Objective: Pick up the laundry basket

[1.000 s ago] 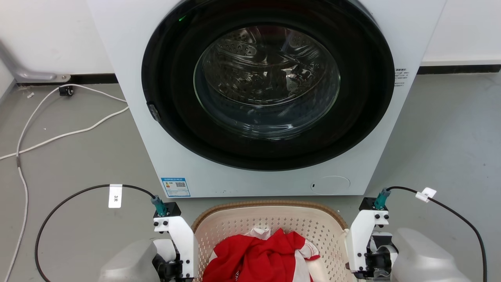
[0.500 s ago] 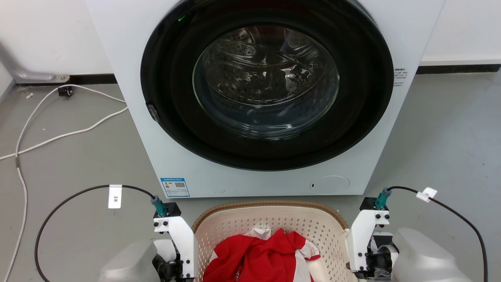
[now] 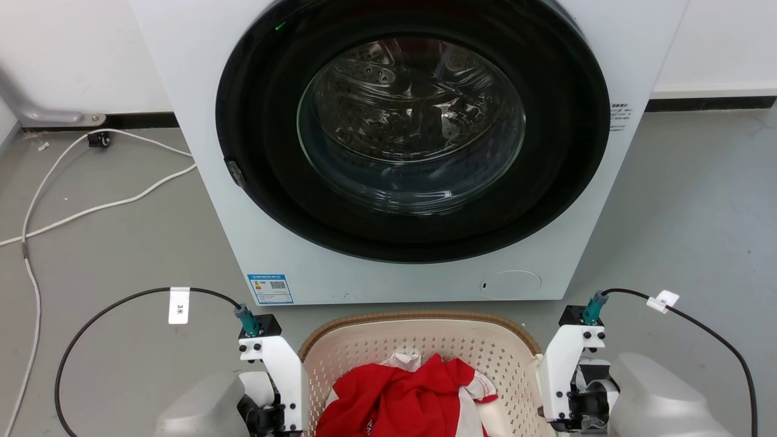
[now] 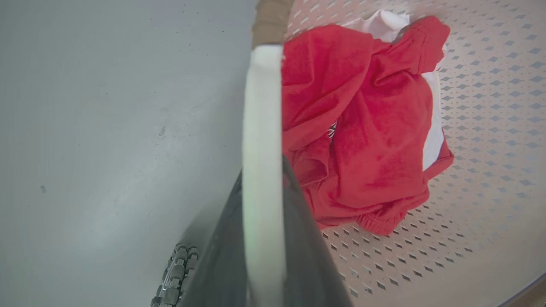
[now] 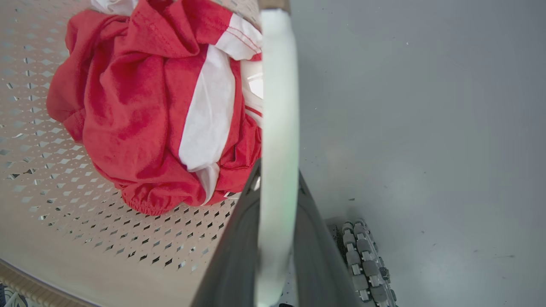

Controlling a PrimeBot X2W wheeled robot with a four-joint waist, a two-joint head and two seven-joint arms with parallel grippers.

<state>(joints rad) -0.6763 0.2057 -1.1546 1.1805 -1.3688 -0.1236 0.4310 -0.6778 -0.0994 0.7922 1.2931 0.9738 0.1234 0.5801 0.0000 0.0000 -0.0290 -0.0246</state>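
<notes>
On your far left a white cable trails over the grey floor. Your left gripper sits low at the left side of the laundry basket, its dark fingers closed narrow on either face of the white left loop handle, which runs up between them. The basket is just in front of the white washer, at the bottom middle of the head view, with a crumpled red and white garment inside. At its right side your right gripper grips the right loop handle the same way, fingers pinched narrow around it. Whether the basket's base touches the floor is hard to tell from here.
</notes>
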